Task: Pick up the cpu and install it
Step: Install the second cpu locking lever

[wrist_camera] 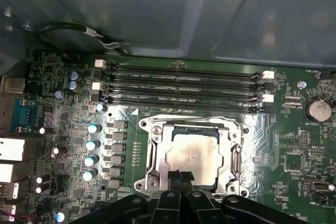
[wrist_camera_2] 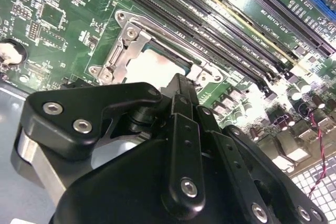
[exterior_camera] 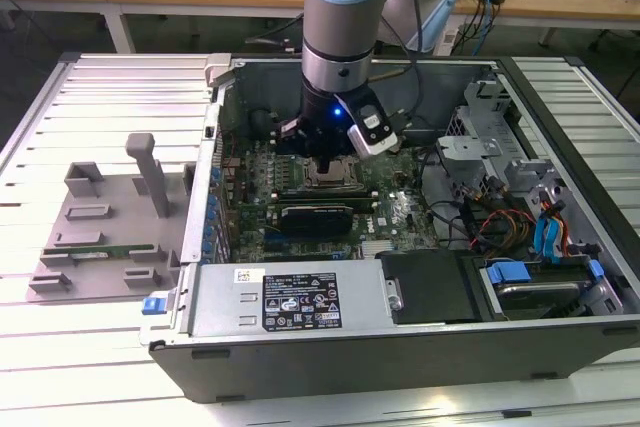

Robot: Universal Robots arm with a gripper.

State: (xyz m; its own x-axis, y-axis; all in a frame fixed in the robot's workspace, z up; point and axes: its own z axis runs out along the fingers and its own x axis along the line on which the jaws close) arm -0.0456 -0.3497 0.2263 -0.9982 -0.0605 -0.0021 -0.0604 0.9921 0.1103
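i'm holding the claw [exterior_camera: 328, 159] low inside the open computer case [exterior_camera: 560, 97], mid-frame — the cpu [wrist_camera: 193, 157] is lying in its socket [wrist_camera: 157, 153] just below. claw opening — shut, holding nothing.

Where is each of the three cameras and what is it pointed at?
Exterior view: off the arm, looking down into the open computer case; the arm and gripper show.
First wrist view: on the wrist, facing the cpu in its socket; gripper in frame.
Second wrist view: on the wrist, angled; gripper near.
Both wrist views share the cpu.
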